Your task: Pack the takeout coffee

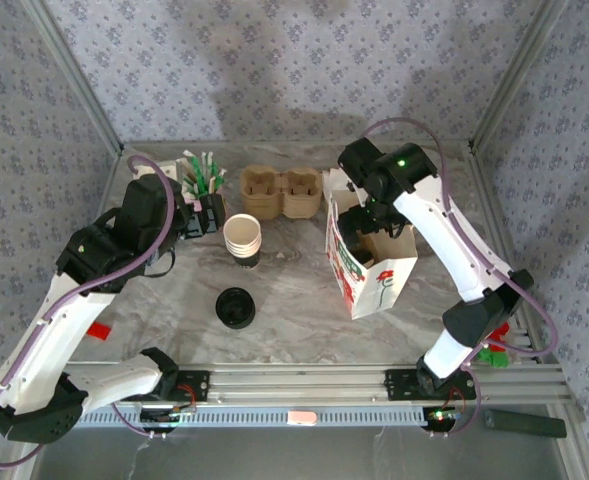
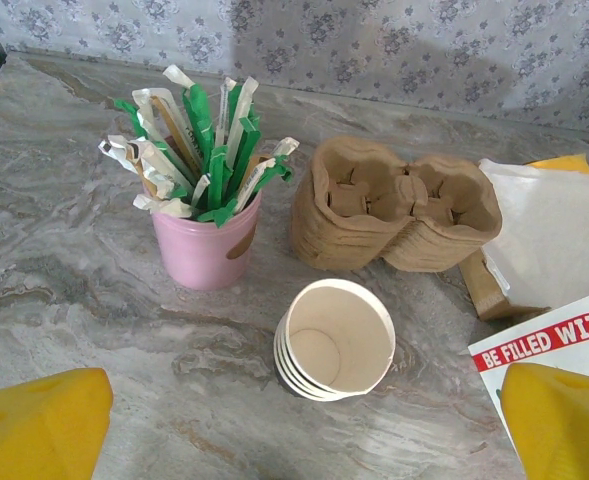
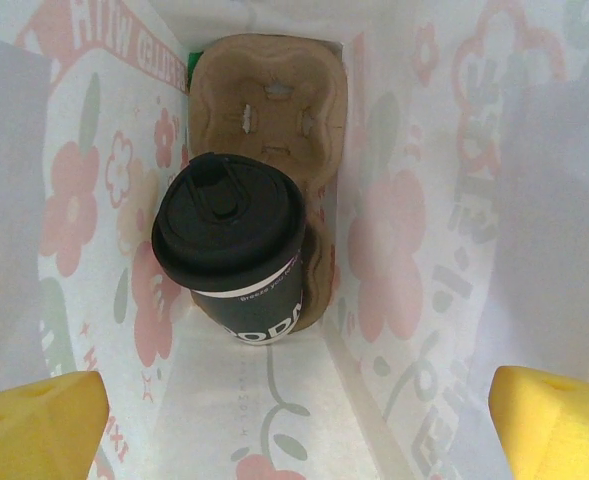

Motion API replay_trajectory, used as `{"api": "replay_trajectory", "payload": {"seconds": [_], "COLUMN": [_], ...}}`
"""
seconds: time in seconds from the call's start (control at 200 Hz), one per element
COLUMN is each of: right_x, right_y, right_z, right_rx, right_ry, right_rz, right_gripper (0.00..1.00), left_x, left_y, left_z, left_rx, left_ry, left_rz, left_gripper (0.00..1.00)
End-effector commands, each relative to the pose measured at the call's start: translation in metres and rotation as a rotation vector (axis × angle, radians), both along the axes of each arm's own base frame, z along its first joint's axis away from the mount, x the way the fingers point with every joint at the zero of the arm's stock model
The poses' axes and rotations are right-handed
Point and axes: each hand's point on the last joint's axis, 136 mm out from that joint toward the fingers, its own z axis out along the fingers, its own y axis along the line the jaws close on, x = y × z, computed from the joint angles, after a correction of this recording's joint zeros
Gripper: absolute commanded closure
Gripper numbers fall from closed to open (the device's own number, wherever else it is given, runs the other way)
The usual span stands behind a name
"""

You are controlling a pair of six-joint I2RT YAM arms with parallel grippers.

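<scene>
- Your takeout coffee (image 3: 229,235) is sitting deep inside the white paper bag (image 3: 414,200) with the red flower print. It is resting in one pocket of a brown cardboard carrier (image 3: 269,100); the other pocket is staying empty.
- The cup is standing upright. Its long axis is running from the bottom of the bag toward the opening, and the black lid is facing up toward the right wrist camera.
- It is leaning only a little, so a strip of dark cup wall with white letters is showing under the lid.
- The raised sip part of the lid is pointing toward the empty pocket.
- Your right fingers (image 3: 34,425) are standing wide apart above the cup, one near each side wall of the bag. They are gripping nothing and are not touching the cup.
- In the top view the bag is standing upright on the right part of the tabletop (image 1: 294,280), and your right arm is reaching over its mouth.
- Your left fingers (image 2: 34,425) are also spread wide and empty. They are hovering above the tabletop near the stack of paper cups (image 2: 334,340), with the pink cup (image 2: 206,250) of wrapped sticks behind it.
- A loose black lid (image 1: 235,307) is lying flat on the tabletop, well apart from the bag.
</scene>
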Motion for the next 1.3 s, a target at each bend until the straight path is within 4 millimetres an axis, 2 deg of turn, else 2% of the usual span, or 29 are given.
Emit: {"api": "replay_trajectory", "payload": {"seconds": [0.0, 0.365, 1.104, 1.294], "right_x": [-0.006, 0.000, 0.060, 0.066], "right_y": [-0.006, 0.000, 0.005, 0.011], "right_z": [0.012, 0.025, 0.050, 0.050], "right_rx": [-0.017, 0.015, 0.059, 0.082], "right_ry": [-0.014, -0.056, -0.178, -0.173], "right_rz": [0.013, 0.027, 0.034, 0.037], "right_gripper": [0.00, 0.01, 0.04, 0.06], "left_x": [-0.002, -0.003, -0.002, -0.004], "left_y": [0.003, 0.005, 0.007, 0.009], "left_z": [0.017, 0.019, 0.022, 0.022], "left_rx": [-0.010, -0.006, 0.011, 0.012], "left_ry": [-0.046, -0.052, -0.049, -0.047], "left_rz": [0.003, 0.006, 0.018, 0.021], "left_gripper": [0.00, 0.00, 0.00, 0.00]}}
